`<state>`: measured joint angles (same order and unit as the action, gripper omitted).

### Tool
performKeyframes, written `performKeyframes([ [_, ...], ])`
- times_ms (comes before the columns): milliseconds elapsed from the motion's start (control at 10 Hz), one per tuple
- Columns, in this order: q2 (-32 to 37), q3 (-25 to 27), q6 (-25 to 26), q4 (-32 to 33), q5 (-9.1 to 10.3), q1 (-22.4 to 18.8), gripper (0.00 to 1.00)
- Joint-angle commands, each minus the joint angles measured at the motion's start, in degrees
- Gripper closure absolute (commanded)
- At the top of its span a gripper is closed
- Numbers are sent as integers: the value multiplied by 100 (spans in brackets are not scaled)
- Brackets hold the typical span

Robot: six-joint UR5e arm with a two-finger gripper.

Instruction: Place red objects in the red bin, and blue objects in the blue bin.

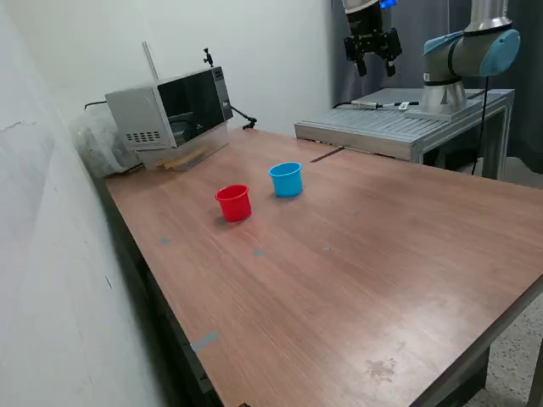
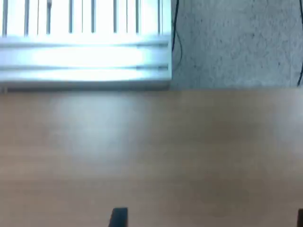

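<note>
The red bin (image 1: 233, 202) is a small red cup standing upright on the wooden table (image 1: 356, 280). The blue bin (image 1: 287, 179), a light blue cup, stands just beside it toward the exterior view's right. No other loose red objects or blue objects show on the table in either view; the insides of the cups are hidden. My gripper (image 1: 376, 64) hangs high above the back of the table, far from both cups, open and empty. In the wrist view, only the dark fingertips (image 2: 118, 217) show, wide apart over bare wood.
A grey microwave-like box (image 1: 170, 108) and a crumpled plastic bag (image 1: 97, 140) sit at the back by the wall. The arm's base (image 1: 462, 64) stands on a ribbed aluminium plate (image 1: 382, 127) (image 2: 85, 52) with a cable on it.
</note>
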<state>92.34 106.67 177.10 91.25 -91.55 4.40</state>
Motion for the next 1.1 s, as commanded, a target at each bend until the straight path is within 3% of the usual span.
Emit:
performKeyframes([
  [0,931,459,9,-630,-4,-35,0],
  [200,1223,373,0,-1833,-4,-35,0],
  [300,1225,181,-9,-2126,-21,-18,0],
  [1000,1172,-23,-26,-2199,-30,44,0],
])
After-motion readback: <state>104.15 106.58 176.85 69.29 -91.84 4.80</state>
